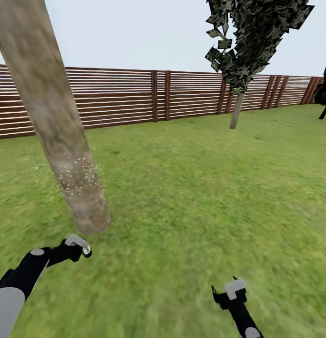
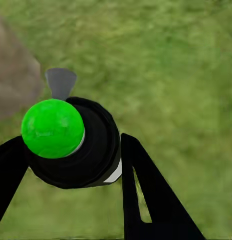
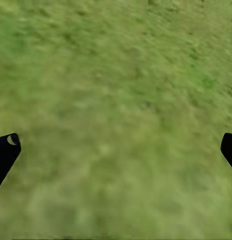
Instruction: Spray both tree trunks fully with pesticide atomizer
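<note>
The pesticide atomizer (image 1: 77, 242) sits in my left gripper (image 1: 81, 249), which is shut on it low at the left, just short of the foot of a thick pale mottled tree trunk (image 1: 55, 126). White spray specks dot that trunk's lower part. In the left wrist view the atomizer (image 2: 95, 145) shows a black top, a bright green ball and a grey nozzle, clamped between two black fingers (image 2: 141, 185), with the trunk (image 2: 13, 85) blurred beside it. A second tree (image 1: 236, 110) with a dark leafy crown stands far off by the fence. My right gripper (image 1: 231, 290) (image 3: 116, 150) hangs open over grass.
Green lawn (image 1: 196, 188) stretches ahead to a brown slatted fence (image 1: 158, 96) along the back. A dark-foliage tree (image 1: 325, 89) stands at the far right edge.
</note>
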Controlling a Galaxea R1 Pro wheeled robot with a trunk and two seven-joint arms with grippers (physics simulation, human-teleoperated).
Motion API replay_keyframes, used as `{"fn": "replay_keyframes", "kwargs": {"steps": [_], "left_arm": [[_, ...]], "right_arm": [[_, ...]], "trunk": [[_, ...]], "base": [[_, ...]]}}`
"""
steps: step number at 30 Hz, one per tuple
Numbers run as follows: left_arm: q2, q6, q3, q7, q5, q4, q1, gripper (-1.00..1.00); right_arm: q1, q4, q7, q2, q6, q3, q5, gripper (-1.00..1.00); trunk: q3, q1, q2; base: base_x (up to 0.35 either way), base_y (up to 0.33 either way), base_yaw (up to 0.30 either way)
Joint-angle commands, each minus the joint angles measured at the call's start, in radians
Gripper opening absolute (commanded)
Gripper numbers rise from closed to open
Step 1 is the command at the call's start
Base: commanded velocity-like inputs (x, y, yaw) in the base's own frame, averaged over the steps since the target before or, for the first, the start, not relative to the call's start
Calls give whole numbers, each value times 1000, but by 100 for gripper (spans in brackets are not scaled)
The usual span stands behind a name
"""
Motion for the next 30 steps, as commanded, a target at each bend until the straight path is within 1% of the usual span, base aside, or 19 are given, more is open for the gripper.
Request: {"fn": "replay_keyframes", "kwargs": {"steps": [1,4,5,6,7,8,10,12,15,16,17,18,19,20,21,23,24,26,30], "left_arm": [[0,-11,-18,-66,-43,-1,1,-100],[-4,-20,-60,-223,-116,-12,2,-100],[-6,-19,-98,-268,-139,-13,2,-100],[-7,-19,-141,-294,-155,-14,2,-100],[-13,-20,-198,-318,-164,-15,2,-100],[-33,-19,-240,-327,-173,-15,2,-100],[-37,-23,-283,-327,-175,-15,3,-100],[-37,-48,-295,-326,-174,-12,8,-100],[-47,-108,-297,-324,-176,-2,10,-100],[-56,-115,-298,-325,-177,-1,10,-100],[-62,-118,-306,-326,-178,0,10,-100],[-76,-118,-346,-326,-178,0,10,-100],[-83,-117,-370,-326,-178,0,10,-100],[-94,-113,-405,-323,-177,1,10,-100],[-112,-110,-431,-321,-176,1,10,-100],[-129,-108,-445,-321,-189,1,9,-100],[-137,-105,-447,-320,-213,1,8,-100],[-170,-55,-449,-319,-265,0,8,-100],[-181,-45,-449,-321,-283,-1,8,-100]], "right_arm": [[-9,-29,101,0,51,17,-1,100],[-76,-85,440,-1,118,33,1,100],[-87,-93,530,-2,123,34,2,100],[-94,-101,592,-2,126,36,3,100],[-98,-127,660,-1,128,56,30,100],[-101,-151,710,7,129,134,98,100],[-101,-155,718,23,129,149,108,100],[-101,-158,761,43,129,171,112,100],[-104,-178,843,54,129,180,113,100],[-105,-181,854,57,129,181,113,-100],[-105,-183,861,60,129,182,113,-100],[-105,-184,866,63,129,184,113,-100],[-105,-185,867,67,129,188,113,-100],[-105,-185,868,83,129,209,114,-100],[-106,-186,868,104,129,248,114,-100],[-107,-193,869,128,129,278,113,-100],[-109,-197,869,139,129,283,113,-100],[-114,-199,868,162,129,288,113,-100],[-116,-201,868,168,129,289,113,-100]], "trunk": [[0,0,0],[0,0,0],[0,0,0],[0,0,0],[0,0,0],[0,0,0],[0,0,0],[0,0,0],[0,0,0],[0,0,0],[0,0,0],[0,0,0],[0,0,0],[0,0,0],[0,0,0],[0,0,0],[0,0,0],[0,0,0],[0,0,0]], "base": [[-323,0,0],[-219,0,0],[-59,0,0],[-30,0,0],[-10,0,0],[-1,0,0],[0,0,0],[0,0,0],[0,0,0],[0,0,0],[0,0,0],[0,0,0],[0,0,0],[0,0,0],[0,0,0],[0,0,0],[0,0,0],[0,0,0],[0,0,0]]}}
